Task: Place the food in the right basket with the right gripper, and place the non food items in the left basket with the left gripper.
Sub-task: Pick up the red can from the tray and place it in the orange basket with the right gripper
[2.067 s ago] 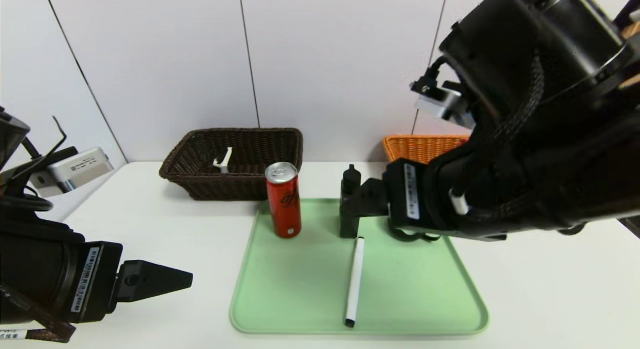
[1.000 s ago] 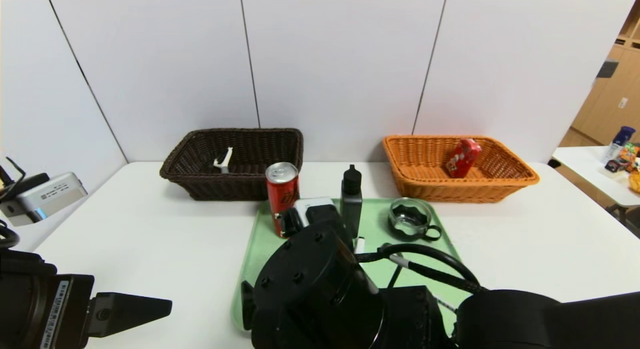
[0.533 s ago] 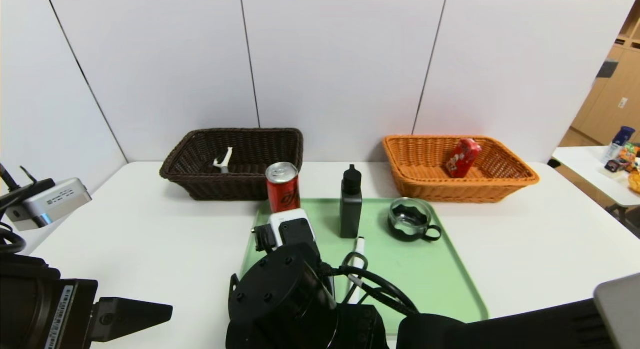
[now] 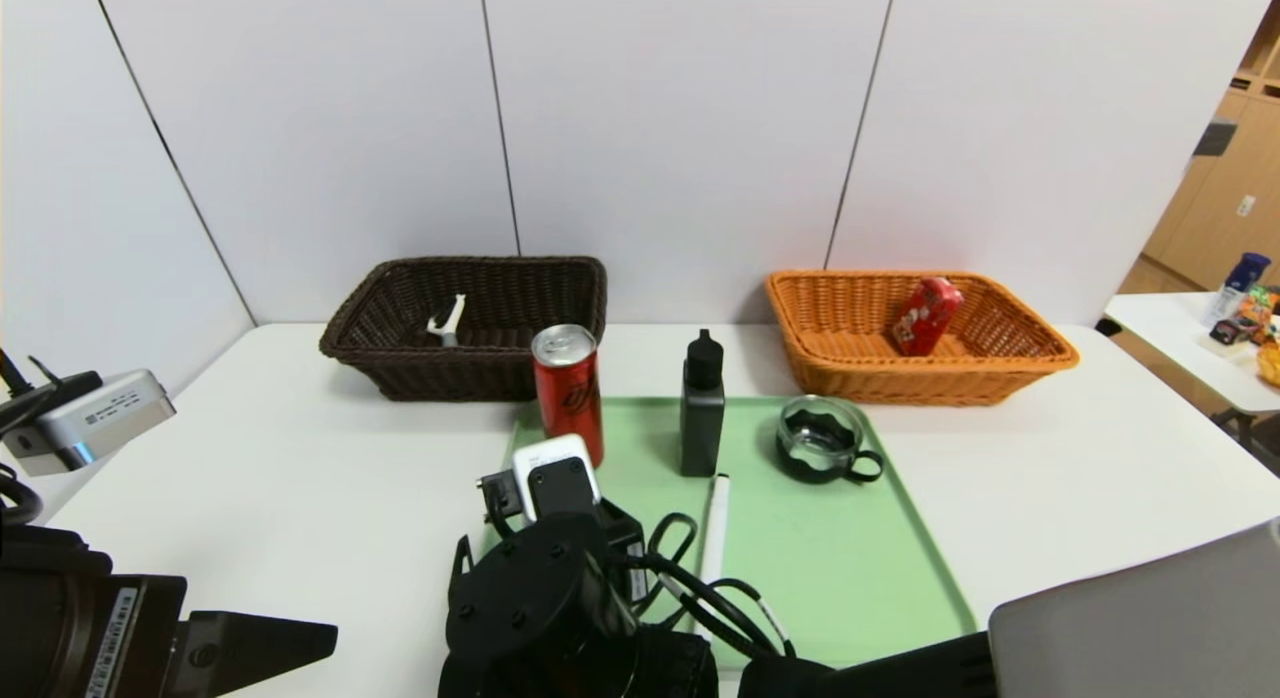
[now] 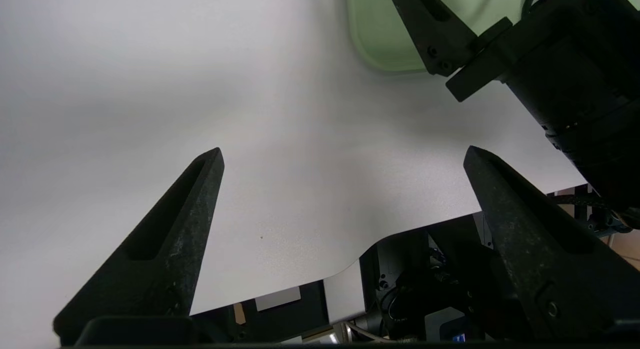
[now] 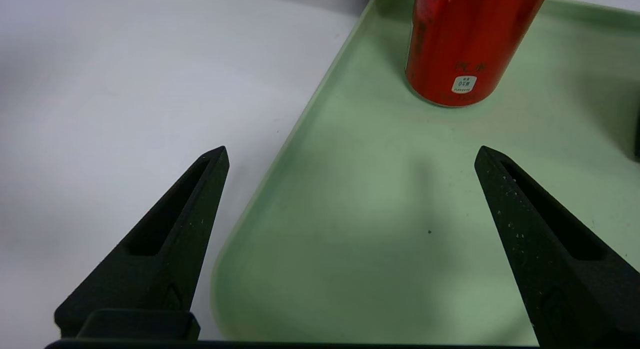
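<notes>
A: Right gripper (image 6: 350,156) is showing two matte black pointed fingers (image 6: 165,239), each with a slotted recess. A white camera block and looping black cables are sitting on its wrist.

B: Left gripper (image 5: 342,156) is looking the same, screws near the finger bases. White barcode label is showing on its black body; grey camera box alongside.

Both baskets are woven wicker: the left basket (image 4: 470,323) dark brown, the right basket (image 4: 915,338) orange-tan. The red drink can (image 4: 567,390) looks like glossy metal (its top bare silver). The green tray (image 4: 850,558) is smooth, matt plastic. The table (image 4: 300,478) is smooth, matt white. The black bottle (image 4: 702,408) is dull plastic.
</notes>
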`<state>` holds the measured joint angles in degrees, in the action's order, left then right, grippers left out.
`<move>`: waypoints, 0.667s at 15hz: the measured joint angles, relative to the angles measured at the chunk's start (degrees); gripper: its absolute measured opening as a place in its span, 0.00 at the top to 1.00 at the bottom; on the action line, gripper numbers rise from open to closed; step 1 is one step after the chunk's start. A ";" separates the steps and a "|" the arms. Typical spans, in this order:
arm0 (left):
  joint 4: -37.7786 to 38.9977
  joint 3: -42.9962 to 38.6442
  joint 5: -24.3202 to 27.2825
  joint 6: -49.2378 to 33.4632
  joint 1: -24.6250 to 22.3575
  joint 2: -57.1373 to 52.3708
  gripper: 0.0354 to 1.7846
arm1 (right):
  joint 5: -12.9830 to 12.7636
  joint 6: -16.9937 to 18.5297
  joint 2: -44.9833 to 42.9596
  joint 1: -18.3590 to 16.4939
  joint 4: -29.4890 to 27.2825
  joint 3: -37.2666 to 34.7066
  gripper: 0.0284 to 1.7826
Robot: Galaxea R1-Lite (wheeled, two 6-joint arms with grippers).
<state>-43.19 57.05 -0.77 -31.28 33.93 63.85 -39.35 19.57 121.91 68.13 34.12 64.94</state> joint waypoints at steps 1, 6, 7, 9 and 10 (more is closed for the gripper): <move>0.02 -0.24 0.00 0.02 0.00 -0.13 0.06 | -0.44 -1.18 0.23 -0.02 1.02 0.35 0.05; 0.02 -0.57 0.09 0.00 0.05 -0.95 0.06 | -3.91 -6.90 1.50 -0.46 4.29 1.49 0.05; 0.02 -0.66 0.06 0.00 0.05 -1.05 0.06 | -3.95 -7.72 2.10 -0.46 4.63 1.87 0.05; 0.02 -0.83 0.09 0.00 0.05 -1.34 0.06 | -4.11 -9.81 3.18 -0.68 6.40 3.02 0.05; 0.02 -0.90 0.06 0.00 0.05 -1.43 0.06 | -4.08 -11.23 3.75 -1.00 7.33 3.39 0.05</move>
<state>-43.17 56.15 -0.71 -31.28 33.98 62.43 -43.44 8.34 125.66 67.13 41.45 68.33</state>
